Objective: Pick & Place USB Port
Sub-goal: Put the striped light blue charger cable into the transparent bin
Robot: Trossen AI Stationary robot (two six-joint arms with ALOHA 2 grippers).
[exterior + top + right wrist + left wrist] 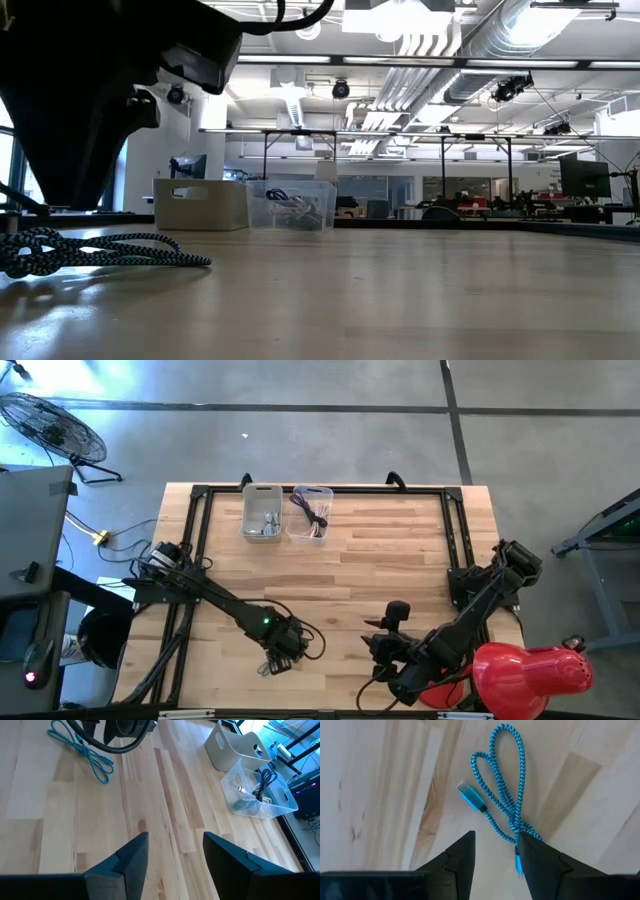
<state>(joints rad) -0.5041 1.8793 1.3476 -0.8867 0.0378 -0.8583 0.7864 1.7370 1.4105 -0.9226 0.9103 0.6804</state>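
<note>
A blue braided USB cable lies in loose loops on the wooden table, one plug flat on the wood. My left gripper points down over the cable's gathered end and is open. The cable's second plug shows between the fingers, close to one of them, and no touch shows. The cable also lies near the front left in the low view, under my left arm. My right gripper hangs open over bare wood at the near right and looks toward the cable.
A white bin and a clear bin with dark cords stand side by side at the table's far edge. A black frame runs along the table's sides. A red object sits at the near right corner.
</note>
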